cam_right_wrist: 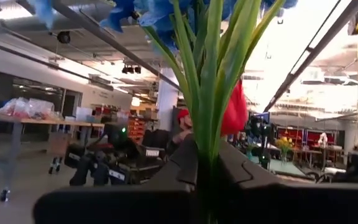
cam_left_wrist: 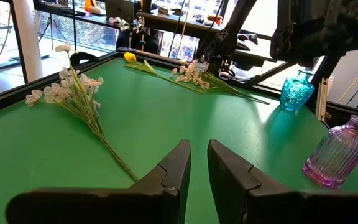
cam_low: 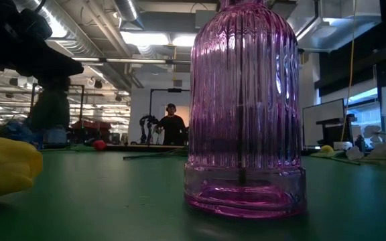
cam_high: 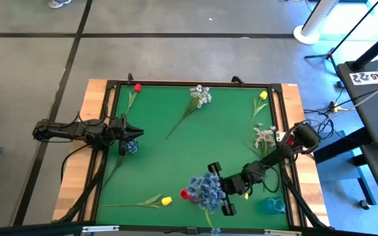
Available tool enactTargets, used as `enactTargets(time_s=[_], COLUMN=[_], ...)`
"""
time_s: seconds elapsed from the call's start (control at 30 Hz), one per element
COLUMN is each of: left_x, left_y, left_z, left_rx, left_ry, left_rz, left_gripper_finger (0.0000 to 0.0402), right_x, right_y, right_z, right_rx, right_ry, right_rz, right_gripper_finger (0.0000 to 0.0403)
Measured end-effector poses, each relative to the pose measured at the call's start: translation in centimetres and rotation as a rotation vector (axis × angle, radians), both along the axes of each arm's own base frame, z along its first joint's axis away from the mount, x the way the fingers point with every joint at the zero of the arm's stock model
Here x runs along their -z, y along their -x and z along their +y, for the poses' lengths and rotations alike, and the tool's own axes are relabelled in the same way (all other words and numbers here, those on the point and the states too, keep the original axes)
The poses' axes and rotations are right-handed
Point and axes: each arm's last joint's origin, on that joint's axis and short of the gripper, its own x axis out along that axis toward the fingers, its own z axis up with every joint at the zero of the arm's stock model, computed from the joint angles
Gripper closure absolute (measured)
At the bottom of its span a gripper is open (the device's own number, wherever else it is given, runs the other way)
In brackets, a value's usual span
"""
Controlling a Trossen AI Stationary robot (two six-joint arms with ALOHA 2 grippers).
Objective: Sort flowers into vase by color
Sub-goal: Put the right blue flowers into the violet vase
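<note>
My right gripper [cam_high: 216,189] is shut on a spray of blue blossoms [cam_high: 206,186] near the table's near edge. Its stem [cam_high: 209,216] runs down toward the purple ribbed glass vase [cam_low: 244,114], and a dark stem [cam_low: 243,171] shows inside the vase. The vase also shows in the left wrist view [cam_left_wrist: 336,158]. A red tulip bud [cam_right_wrist: 235,112] shows right behind the held stems; I cannot tell whether it is in the hold. My left gripper [cam_high: 134,134] waits at the table's left, fingers [cam_left_wrist: 180,163] nearly together and empty, beside another blue spray [cam_high: 131,147] lying on the mat. My right gripper pinches the blue spray's green stems and leaves [cam_right_wrist: 207,155] between its two fingers [cam_right_wrist: 182,163], below the blossoms. The fingers come roughly level from the table's right and lie across the stems. The spray stands upright in the hold, blossoms [cam_right_wrist: 160,9] above the fingers.
A teal vase [cam_high: 274,205] stands at the near right. On the mat lie a red tulip [cam_high: 137,87], a whitish spray [cam_high: 200,96], a yellow tulip [cam_high: 263,96], another whitish spray [cam_high: 263,136] and a yellow tulip [cam_high: 167,200]. A raised black frame [cam_high: 189,83] borders the mat.
</note>
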Motion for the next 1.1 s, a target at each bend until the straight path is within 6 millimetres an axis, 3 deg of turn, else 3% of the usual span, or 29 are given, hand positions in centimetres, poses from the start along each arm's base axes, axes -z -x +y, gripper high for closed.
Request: enactTargets(time_s=[0.3,0.6,1.1], left_x=[0.0,0.0,0.0], left_y=[0.0,0.0,0.0], left_z=[0.0,0.0,0.0], left_rx=[0.000,0.000,0.000], left_ry=[0.000,0.000,0.000], left_rz=[0.000,0.000,0.000], left_gripper_finger=[0.0349,0.0349,0.0349], right_x=[1.3,1.2,-0.8], right_y=[-0.5,-0.5,2.2], right_z=[0.3,0.2,-1.6], right_rx=[0.029,0.053,0.054], right_ry=[0.047,0.061,0.273], right_rz=[0.122,0.232,0.701], right_gripper_finger=[0.0367,0.0282,0.0145])
